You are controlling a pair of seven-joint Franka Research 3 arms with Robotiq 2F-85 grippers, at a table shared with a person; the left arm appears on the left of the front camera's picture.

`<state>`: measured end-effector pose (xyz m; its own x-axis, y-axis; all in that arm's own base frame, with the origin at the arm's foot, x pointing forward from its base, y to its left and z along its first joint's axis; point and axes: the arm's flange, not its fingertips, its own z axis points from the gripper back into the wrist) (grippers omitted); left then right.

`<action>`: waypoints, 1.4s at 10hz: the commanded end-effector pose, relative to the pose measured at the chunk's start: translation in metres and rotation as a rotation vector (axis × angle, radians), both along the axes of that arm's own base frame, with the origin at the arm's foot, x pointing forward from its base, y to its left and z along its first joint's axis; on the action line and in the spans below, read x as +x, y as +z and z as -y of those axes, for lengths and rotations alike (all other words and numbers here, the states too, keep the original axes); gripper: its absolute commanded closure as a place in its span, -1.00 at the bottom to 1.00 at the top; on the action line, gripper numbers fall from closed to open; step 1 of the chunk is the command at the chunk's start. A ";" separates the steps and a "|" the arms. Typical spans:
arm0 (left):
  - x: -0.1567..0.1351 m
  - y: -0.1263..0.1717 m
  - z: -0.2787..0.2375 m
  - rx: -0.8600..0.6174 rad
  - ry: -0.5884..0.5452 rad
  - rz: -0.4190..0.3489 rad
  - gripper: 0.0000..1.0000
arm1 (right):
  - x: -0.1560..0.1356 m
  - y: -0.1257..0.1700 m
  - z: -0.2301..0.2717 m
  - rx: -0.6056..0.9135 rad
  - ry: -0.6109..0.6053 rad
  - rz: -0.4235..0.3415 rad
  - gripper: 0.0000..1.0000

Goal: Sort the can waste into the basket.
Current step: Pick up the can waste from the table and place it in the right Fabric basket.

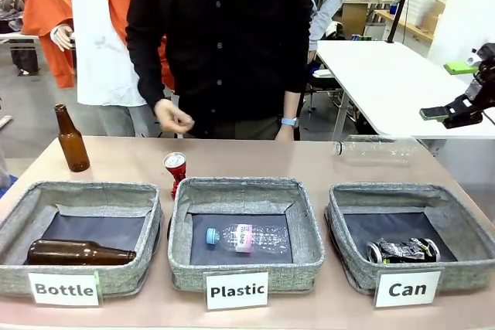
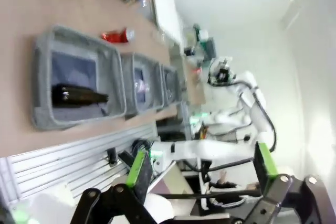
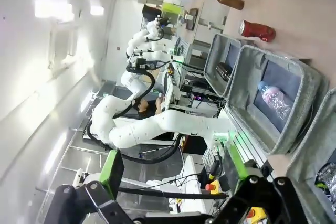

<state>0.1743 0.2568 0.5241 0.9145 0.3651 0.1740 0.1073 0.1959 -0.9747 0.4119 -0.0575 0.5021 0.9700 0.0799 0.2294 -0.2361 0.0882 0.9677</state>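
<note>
A red can (image 1: 175, 169) with a silver top stands on the table just behind the middle basket; it also shows in the left wrist view as the red can (image 2: 116, 36) and in the right wrist view as the red can (image 3: 256, 30). A crushed black and silver can (image 1: 402, 250) lies inside the grey basket (image 1: 464, 272) behind the "Can" card, at the right. My right gripper (image 1: 448, 90) hangs open high at the right edge, well above that basket. Its own view shows the right gripper (image 3: 173, 166) with nothing between its fingers. My left gripper (image 2: 200, 166) is open and empty, far from the table.
A person stands at the far side, one hand (image 1: 174, 117) hovering behind the red can. A brown bottle (image 1: 71, 139) stands at the back left, and a clear bottle (image 1: 375, 148) lies at the back right. The "Bottle" basket (image 1: 15, 226) holds a brown bottle; the "Plastic" basket (image 1: 305, 253) holds a clear one.
</note>
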 end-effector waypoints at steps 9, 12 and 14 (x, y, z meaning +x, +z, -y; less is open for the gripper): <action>0.009 -0.038 0.092 0.028 -0.123 0.031 -1.00 | -0.001 -0.001 0.007 0.002 0.016 0.023 -1.00; 0.009 -0.038 0.092 0.028 -0.123 0.031 -1.00 | -0.001 -0.001 0.007 0.002 0.016 0.023 -1.00; 0.009 -0.040 0.093 0.028 -0.117 0.034 -1.00 | -0.001 -0.001 0.007 0.002 0.016 0.023 -1.00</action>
